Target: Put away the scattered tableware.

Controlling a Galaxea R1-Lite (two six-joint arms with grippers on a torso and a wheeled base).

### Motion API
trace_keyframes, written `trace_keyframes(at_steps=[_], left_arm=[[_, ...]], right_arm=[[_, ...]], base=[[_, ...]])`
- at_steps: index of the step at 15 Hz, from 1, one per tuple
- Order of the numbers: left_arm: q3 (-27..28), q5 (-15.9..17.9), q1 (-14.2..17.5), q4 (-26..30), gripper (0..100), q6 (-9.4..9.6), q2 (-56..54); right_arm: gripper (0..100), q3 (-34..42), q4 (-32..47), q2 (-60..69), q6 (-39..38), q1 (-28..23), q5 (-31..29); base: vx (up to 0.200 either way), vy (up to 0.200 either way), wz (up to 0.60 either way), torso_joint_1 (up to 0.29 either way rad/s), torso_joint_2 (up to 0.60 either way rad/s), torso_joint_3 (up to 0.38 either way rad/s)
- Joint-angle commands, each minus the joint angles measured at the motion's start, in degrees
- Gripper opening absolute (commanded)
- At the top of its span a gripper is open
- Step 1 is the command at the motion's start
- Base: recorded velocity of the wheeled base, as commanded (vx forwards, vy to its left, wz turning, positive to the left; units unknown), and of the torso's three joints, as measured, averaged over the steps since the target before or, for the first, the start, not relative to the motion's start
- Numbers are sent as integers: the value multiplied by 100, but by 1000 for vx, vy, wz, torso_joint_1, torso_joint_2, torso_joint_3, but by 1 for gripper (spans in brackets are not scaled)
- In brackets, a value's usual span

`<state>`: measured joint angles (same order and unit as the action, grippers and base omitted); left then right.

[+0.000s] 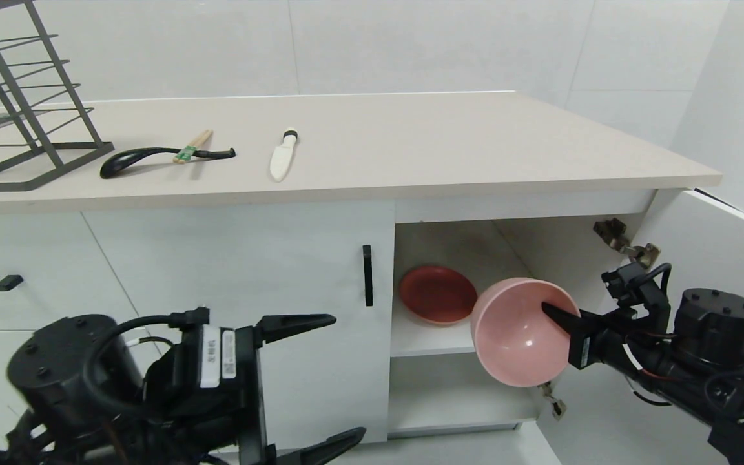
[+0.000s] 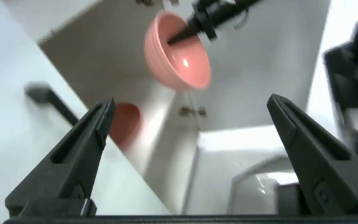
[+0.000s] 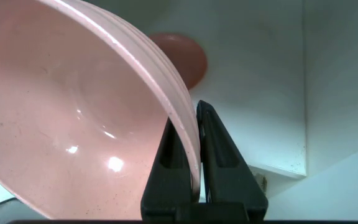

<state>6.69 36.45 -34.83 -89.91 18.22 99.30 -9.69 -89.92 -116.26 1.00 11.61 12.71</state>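
From the head view, the right gripper (image 1: 554, 313) is clamped on the rim of the pink bowl (image 1: 517, 339), one finger lying inside the bowl and the other hidden behind its wall. The bowl hangs tilted on its side, mouth turned toward the camera, held in the air before the open cabinet (image 1: 456, 394) at about the height of its shelf (image 1: 423, 341). On that shelf, just beside the bowl toward the robot's left, lies a red plate (image 1: 438, 294). The left gripper (image 1: 346, 376) sits low in front of the closed cabinet door (image 1: 249, 271), fingers spread wide with nothing between them, well apart from the bowl. Up on the counter (image 1: 443, 142) lie a black spoon (image 1: 130, 158) with wooden chopsticks (image 1: 192, 146) across its handle, a white knife (image 1: 283, 155) near them, and a wire rack (image 1: 17, 97) at the far left. In the left wrist view, the left gripper (image 2: 190, 102) stands agape, and beyond it the pink bowl (image 2: 179, 56) hangs from the right gripper (image 2: 178, 37), with the red plate (image 2: 126, 121) on the shelf near it. In the right wrist view, the right gripper (image 3: 188, 118) pinches the rim of the pink bowl (image 3: 73, 124), one finger on the inner face and one on the outer, and the red plate (image 3: 188, 56) lies deeper in the cabinet behind
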Motion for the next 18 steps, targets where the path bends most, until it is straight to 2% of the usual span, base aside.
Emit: trace_keyframes(at_steps=[1,2,4,7,8,11,15,17,18], left_arm=[[-564,-6,205,-9,100,-12,-720],[-669,-15,257,-9,100,-30,-869],[-669,-33,609,-9,100,-197,-1405],[-669,-50,653,-9,100,-539,-1721],[-669,-77,662,-9,100,-574,-1774],[-669,-463,943,834,100,-680,-2214],[-669,-912,1233,2698,100,-1612,-4068],[-669,-929,1567,3190,100,-2130,-4868],[-669,-938,1690,3269,100,-2315,-5070]], right_arm=[[0,20,-8,148,-276,158,3],[0,-24,-8,148,-548,254,3],[0,-138,-8,-81,-891,386,3],[0,-305,-8,-494,-917,404,3],[0,-393,-8,-564,-917,404,3],[0,-789,-8,-925,-891,430,3],[0,-1588,-8,-1434,-865,571,3],[0,-1958,-8,-1689,-873,571,-6],[0,-2072,-8,-1777,-865,571,-15]], base=[[0,0,0,0,0,0],[0,0,0,0,0,0],[0,0,0,0,0,0],[0,0,0,0,0,0],[0,0,0,0,0,0],[0,0,0,0,0,0],[0,0,0,0,0,0],[0,0,0,0,0,0],[0,0,0,0,0,0]])
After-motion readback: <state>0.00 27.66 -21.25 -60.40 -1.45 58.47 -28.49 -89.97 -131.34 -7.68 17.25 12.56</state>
